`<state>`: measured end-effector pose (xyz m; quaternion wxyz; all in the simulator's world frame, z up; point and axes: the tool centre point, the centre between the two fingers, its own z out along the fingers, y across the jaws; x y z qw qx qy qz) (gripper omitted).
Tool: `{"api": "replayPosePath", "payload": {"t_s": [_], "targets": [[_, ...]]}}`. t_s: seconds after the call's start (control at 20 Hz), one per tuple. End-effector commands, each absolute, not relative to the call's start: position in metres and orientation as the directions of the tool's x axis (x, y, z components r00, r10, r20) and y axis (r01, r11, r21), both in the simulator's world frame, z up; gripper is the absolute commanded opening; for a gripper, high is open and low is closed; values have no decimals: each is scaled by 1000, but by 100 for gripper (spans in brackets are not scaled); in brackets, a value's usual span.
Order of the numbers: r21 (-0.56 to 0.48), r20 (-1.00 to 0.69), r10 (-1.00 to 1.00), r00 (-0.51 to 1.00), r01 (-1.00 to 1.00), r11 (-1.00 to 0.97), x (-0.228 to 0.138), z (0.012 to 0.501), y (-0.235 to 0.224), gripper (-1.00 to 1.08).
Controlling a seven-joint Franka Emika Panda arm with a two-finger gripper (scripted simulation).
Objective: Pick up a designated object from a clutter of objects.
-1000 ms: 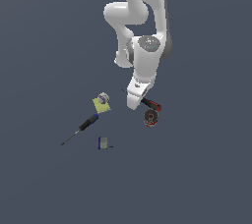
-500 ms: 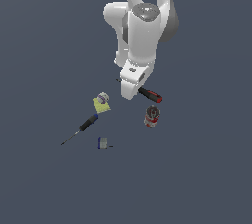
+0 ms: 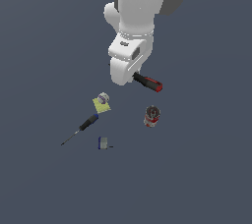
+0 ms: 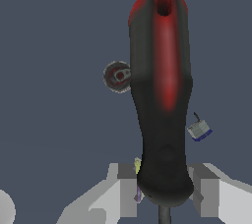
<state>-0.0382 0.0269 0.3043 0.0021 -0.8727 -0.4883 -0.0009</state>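
Now | gripper (image 4: 165, 188): fingers (image 4: 127, 191) closed narrowly on small screwdriver (image 4: 162, 100) | grip at the handle's shaft end, red end jutting beyond fingers | likely lifted; can (image 3: 152, 116) and other clutter well below

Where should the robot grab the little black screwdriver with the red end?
Low on the black handle, near the shaft, as the gripper does here. The small screwdriver has a long handle whose base fits between the two fingers, one at each side, leaving the red end free. Coming across the handle rather than along it seems best, since the sides give the pads something to press on.
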Motion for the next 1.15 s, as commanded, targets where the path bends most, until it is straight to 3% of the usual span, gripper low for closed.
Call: {"api": "replayPosePath", "payload": {"t_s": [0.0, 0.55, 1.1], "targets": [[-2, 3, 852, 524, 852, -524, -33, 328, 21, -100], [0, 0, 851, 526, 851, -526, -14, 391, 4, -100], [0, 0, 851, 526, 851, -526, -10, 402, 1, -100]]}}
